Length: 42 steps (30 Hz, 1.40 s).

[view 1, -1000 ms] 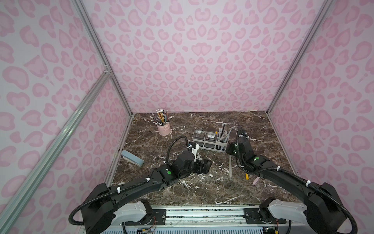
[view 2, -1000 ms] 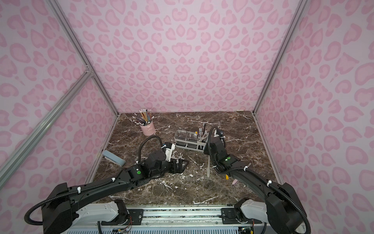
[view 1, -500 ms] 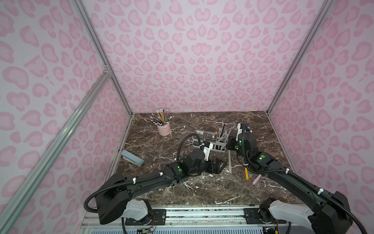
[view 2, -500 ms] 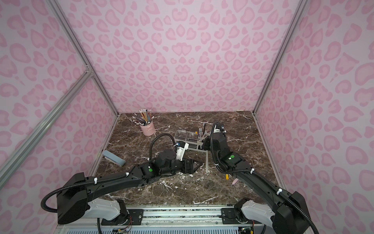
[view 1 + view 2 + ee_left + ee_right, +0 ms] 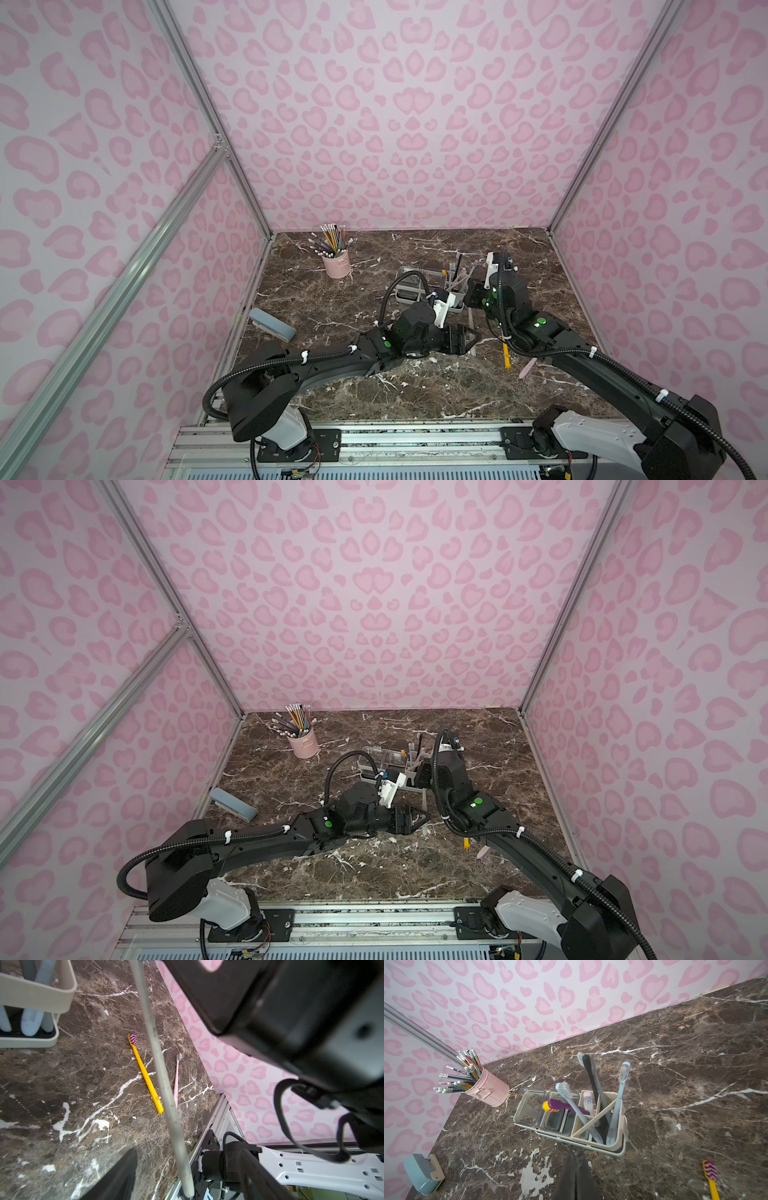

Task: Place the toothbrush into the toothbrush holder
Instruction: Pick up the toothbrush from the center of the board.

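While my right tool (image 5: 576, 1157) pinches the grey toothbrush (image 5: 164, 1084) at its top, the handle hangs between the spread jaws of my left tool (image 5: 469, 340). The toothbrush holder (image 5: 616, 1148) stands just beyond

2 arms, left arm (image 5: 316, 365) and right arm (image 5: 602, 370): matte black angular link shells, bulkiest at the shoulders. Base housings (image 5: 590, 432) are white, on black bolted plates over a silver ribbed rail (image 5: 415, 436). Black corrugated conduit (image 5: 384, 299) runs along each arm, fixed with white zip ties (image 5: 304, 356). A round green dot (image 5: 387, 344) marks each forearm. A white camera bracket (image 5: 440, 309) sits at the left wrist. Left gripper (image 5: 471, 340) is black; right gripper (image 5: 575, 1153) has dark grey matte fingers. A white base bracket (image 5: 311, 1169) shows small square and round holes.
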Each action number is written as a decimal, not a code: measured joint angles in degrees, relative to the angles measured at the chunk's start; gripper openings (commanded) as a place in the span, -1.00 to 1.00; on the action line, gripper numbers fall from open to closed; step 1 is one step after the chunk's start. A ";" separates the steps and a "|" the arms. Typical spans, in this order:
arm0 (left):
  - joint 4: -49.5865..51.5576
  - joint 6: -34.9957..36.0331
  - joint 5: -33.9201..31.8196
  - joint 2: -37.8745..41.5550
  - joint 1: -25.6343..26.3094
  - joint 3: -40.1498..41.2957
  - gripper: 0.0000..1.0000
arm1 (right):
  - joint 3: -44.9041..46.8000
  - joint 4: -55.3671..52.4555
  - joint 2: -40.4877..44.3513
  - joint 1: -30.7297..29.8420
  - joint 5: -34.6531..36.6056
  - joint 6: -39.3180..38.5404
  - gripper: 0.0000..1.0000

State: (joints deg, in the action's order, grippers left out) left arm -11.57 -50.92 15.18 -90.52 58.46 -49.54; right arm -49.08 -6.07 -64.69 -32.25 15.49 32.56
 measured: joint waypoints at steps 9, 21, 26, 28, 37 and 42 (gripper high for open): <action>-1.92 -1.53 2.19 -2.67 0.04 -0.17 0.11 | 0.00 0.02 0.33 -0.04 -0.20 0.02 -1.00; -3.26 -1.99 2.99 -3.63 0.04 -0.42 -0.26 | 0.09 0.42 0.61 -0.04 -0.24 0.28 -1.00; -4.35 -2.58 3.34 -4.26 0.07 -0.42 -0.46 | 0.52 0.48 0.61 -0.04 -0.90 0.48 -1.00; -4.48 -2.60 3.61 -4.46 0.04 -0.42 -0.52 | 0.76 0.90 0.70 -0.04 -1.29 0.48 -1.00; -4.48 -3.02 3.87 -4.68 0.11 -0.42 -0.65 | 1.22 0.94 1.27 -0.04 -1.29 0.63 -1.00; -3.67 -3.58 2.75 -4.70 -0.04 -0.42 -0.91 | 1.27 1.18 2.27 -0.04 -1.22 0.66 -1.00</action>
State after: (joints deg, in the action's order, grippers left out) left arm -15.25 -54.50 17.93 -95.22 58.41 -49.95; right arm -47.81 -4.89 -62.41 -32.29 14.26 33.21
